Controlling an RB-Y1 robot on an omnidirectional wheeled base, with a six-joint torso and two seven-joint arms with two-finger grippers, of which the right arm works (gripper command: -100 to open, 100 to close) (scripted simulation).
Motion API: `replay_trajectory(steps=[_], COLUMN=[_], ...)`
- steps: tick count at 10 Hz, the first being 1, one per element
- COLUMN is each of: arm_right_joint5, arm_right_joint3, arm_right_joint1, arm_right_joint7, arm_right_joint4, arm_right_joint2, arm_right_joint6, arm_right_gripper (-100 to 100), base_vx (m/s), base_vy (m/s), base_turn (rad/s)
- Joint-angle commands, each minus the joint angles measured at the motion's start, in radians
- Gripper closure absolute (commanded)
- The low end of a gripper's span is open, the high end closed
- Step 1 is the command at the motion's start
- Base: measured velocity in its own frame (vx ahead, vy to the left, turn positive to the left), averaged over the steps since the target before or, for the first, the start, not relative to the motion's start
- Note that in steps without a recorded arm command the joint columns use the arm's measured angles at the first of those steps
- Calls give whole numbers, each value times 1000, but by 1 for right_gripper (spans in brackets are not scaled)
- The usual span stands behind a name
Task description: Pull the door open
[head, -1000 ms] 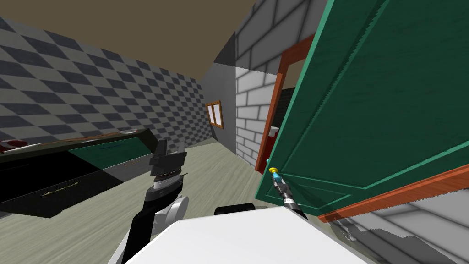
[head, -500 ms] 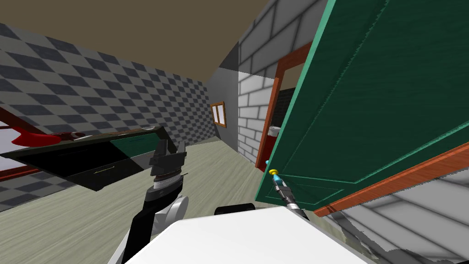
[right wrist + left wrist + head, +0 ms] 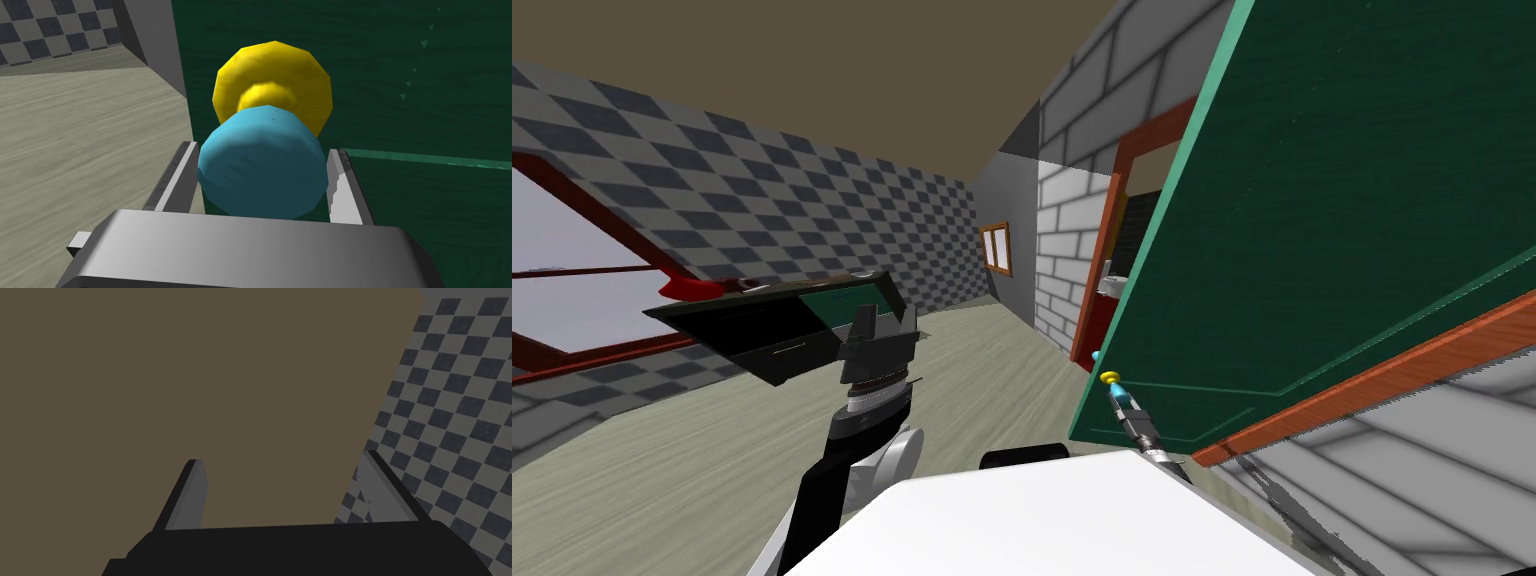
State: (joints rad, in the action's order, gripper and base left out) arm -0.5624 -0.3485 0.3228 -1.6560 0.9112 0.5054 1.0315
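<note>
At edge of green door (image 3: 400,75): right hand (image 3: 262,149) on blue knob (image 3: 260,175).
Pinching its sides, yellow rosette (image 3: 305,75) behind; left hand (image 3: 282,458) raised, spread wide.

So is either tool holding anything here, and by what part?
The right tool clamps the sides of the blue knob on the door; the left tool is open and empty.

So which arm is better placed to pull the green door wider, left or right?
Right. The right tool is shut on the blue knob of the green door, ready to pull. The left tool stands open, held up away from the door, gripping nothing.
</note>
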Motion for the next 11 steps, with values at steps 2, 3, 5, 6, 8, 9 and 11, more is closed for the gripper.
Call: replay_trajectory(steps=[2,3,5,6,8,9,11], arm_right_joint5=[12,17,23,22,27,31,36], arm_right_joint3=[-20,-29,-38,-36,-47,-54,-64], arm_right_joint1=[10,12,15,13,14,13,12], arm_right_joint7=[-24,-36,-49,-43,-58,-67,-81], arm_right_joint4=[-8,-14,-20,-18,-34,-44,-60], arm_right_joint2=[17,26,36,32,40,46,55], arm_right_joint6=[29,43,59,49,68,82,102], arm_right_gripper=[100,100,100,100,100,100,100], base_vx=[-211,-206,-199,-96,-177,-220,-209], base_vy=[-38,-69,-27,4,-38,-47,-57], base_turn=[116,155,95,13,129,136,156])
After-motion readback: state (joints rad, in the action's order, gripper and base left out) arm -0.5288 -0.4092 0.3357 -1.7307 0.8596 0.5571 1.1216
